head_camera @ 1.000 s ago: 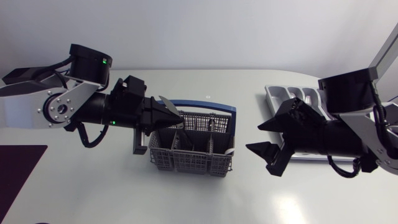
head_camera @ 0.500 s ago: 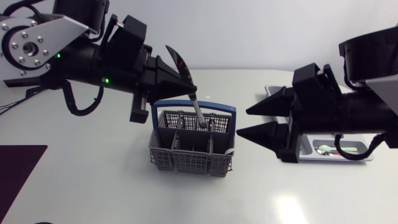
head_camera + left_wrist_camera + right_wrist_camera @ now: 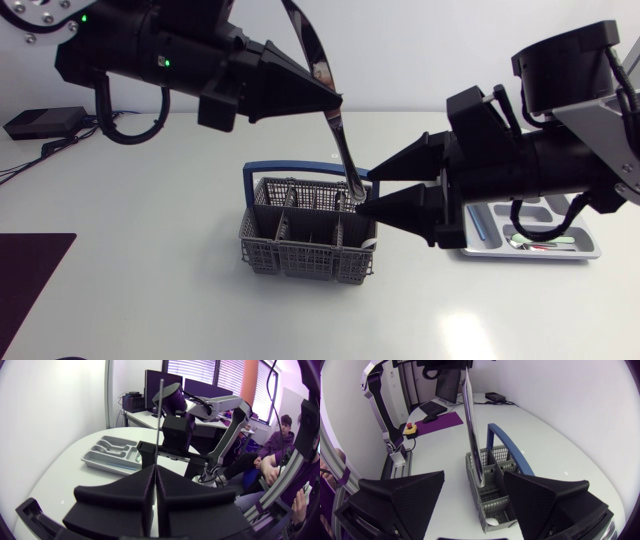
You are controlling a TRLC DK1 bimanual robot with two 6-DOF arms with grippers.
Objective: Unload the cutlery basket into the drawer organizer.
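Observation:
My left gripper (image 3: 333, 97) is shut on a table knife (image 3: 335, 130) and holds it high over the grey cutlery basket (image 3: 308, 238) with the blue handle (image 3: 262, 170). The blade points up and the handle end hangs down. My right gripper (image 3: 372, 190) is open, with its fingertips on either side of the knife's lower end, not touching it. In the right wrist view the knife (image 3: 470, 425) hangs between the open fingers (image 3: 402, 495), above the basket (image 3: 492, 497). Seen from the left wrist, the shut fingers (image 3: 145, 485) show the knife (image 3: 160, 415) edge-on. The organizer (image 3: 580, 248) lies at the right.
The organizer (image 3: 95, 457) holds a green-handled spoon (image 3: 540, 240) and a blue-handled piece (image 3: 480, 225). A dark purple mat (image 3: 30, 275) lies at the table's left edge. Something pale (image 3: 491, 521) sits in a near basket compartment.
My left arm has lifted the knife out of the basket and raised it. My right gripper has swung left from the organizer to the knife's lower end and opened slightly.

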